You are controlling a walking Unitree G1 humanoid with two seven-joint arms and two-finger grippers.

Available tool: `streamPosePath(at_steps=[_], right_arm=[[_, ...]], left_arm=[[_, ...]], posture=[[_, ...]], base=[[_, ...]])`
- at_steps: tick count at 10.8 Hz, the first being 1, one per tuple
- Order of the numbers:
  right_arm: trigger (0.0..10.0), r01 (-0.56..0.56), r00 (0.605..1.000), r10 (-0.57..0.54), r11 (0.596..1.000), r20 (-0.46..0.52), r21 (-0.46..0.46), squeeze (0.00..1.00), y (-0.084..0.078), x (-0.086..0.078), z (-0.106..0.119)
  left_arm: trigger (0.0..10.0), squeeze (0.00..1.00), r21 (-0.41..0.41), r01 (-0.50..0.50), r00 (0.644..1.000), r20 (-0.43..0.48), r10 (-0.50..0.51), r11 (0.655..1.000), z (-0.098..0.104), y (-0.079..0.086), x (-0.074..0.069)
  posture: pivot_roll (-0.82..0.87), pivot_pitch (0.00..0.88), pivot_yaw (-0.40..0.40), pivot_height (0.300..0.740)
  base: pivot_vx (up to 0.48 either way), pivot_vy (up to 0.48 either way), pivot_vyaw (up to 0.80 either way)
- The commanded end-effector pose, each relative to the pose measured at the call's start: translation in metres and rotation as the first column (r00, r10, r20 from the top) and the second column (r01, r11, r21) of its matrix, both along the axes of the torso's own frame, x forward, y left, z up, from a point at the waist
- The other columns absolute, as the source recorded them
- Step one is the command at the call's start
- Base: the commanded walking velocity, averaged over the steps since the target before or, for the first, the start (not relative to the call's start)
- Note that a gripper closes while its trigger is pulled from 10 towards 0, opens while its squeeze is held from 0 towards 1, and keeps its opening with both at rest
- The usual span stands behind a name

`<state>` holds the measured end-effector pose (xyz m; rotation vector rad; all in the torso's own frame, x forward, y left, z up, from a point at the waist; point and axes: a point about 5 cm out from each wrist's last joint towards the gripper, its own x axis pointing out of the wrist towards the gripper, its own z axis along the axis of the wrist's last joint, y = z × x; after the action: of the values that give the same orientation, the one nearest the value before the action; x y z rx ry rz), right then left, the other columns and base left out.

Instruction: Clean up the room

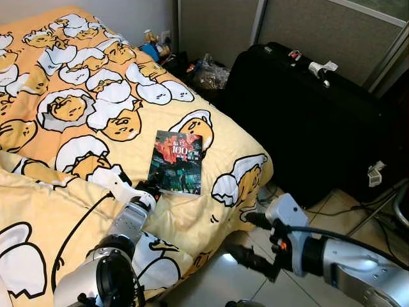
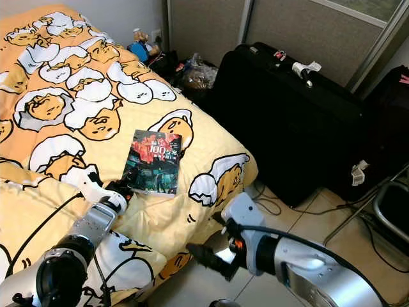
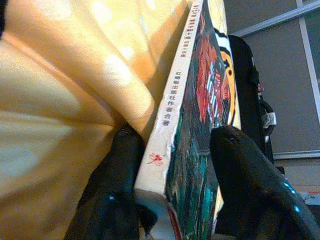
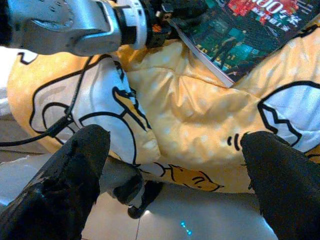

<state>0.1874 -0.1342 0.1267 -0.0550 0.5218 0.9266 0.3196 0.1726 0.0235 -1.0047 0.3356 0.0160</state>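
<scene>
Book (image 1: 176,162) flat, lengthwise toward left gripper (image 1: 152,190)

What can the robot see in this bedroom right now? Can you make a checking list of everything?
Surface: bed with a yellow egg-cartoon duvet, rumpled near the robot.
Job's things: book lying flat near the bed's edge, cover up.
Clutter: bottles and a crinkly bag on the floor by the wall.
Grippers: left gripper has one finger on each side of the book's corner, not yet clamped on it; right gripper is open, hanging over the tiled floor beside the bed.
Cables: black cable along the left arm; cords on the floor by the suitcase.
Surroundings: big black suitcase against a grey partition; pale floor tiles.
</scene>
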Motion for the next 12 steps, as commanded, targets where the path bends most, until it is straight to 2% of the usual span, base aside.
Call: streamPosePath(at_steps=[1,4,12], right_arm=[[10.0,-0.002,1.0,0.002,1.0,0.019,0.001,0.0,0.0017,0.0022,0.0013],[10.0,0.009,0.999,-0.009,1.0,0.033,-0.002,0.0,0.0016,0.0085,-0.0044],[10.0,0.009,0.999,-0.009,1.0,0.033,-0.002,0.0,0.0016,0.0085,-0.0044]], left_arm=[[0.0,0.0,-0.001,0.042,0.999,0.022,-0.042,0.999,0.006,-0.0061,0.0055],[0.0,0.0,0.004,0.047,0.999,0.005,-0.047,0.999,0.0057,-0.0055,0.0056],[0.0,0.0,0.004,0.047,0.999,0.005,-0.047,0.999,0.0057,-0.0055,0.0056]], posture=[[-0.27,0.065,0.001,0.74],[-0.24,0.028,0.021,0.74],[-0.24,0.028,0.021,0.74]], base=[[0.0,0.0,0.0],[0.0,0.0,0.0],[0.0,0.0,0.0]])
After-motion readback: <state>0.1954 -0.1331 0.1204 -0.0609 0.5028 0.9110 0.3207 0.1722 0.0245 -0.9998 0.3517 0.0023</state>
